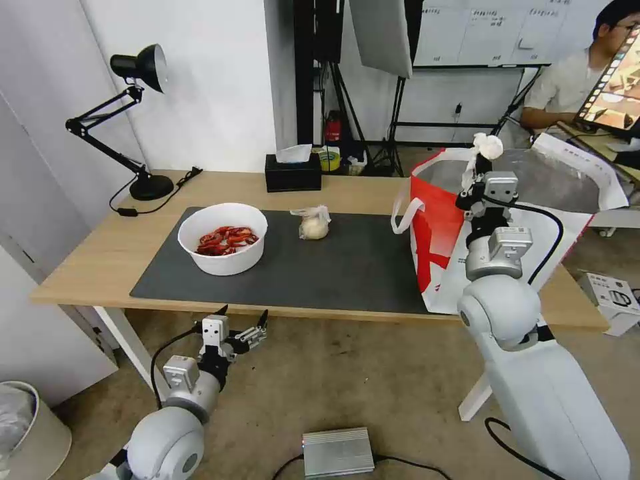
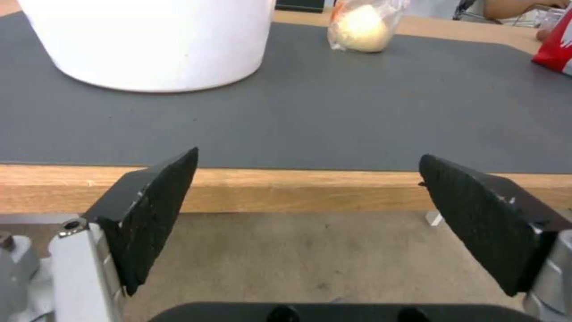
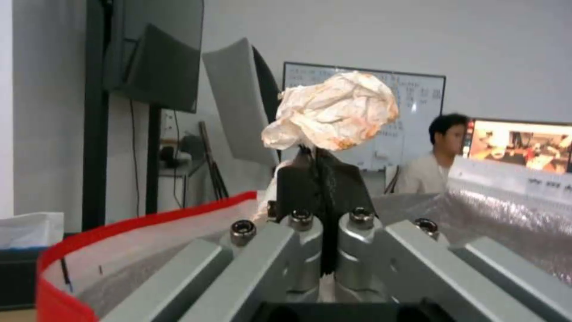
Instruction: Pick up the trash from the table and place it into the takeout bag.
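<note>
On the light-wood table (image 1: 100, 257), a crumpled tissue (image 1: 488, 145) is pinched between the closed jaws of the right gripper (image 1: 481, 163) above the takeout bag (image 1: 440, 233); left of the bag, the left gripper (image 1: 241, 319) is held with jaws spread wide, empty.

A crumpled white tissue (image 1: 489, 146), stained orange at its folds, sits pinched in the right claw (image 1: 481, 162) at upper right of the frame, above the open mouth of the white-and-red takeout bag (image 1: 440, 233) with silver foil lining. On the dark mat at centre-left stands a white round bowl (image 1: 223, 238) of red shells; just right of it lies a small knotted clear bag (image 1: 314, 223).
</note>
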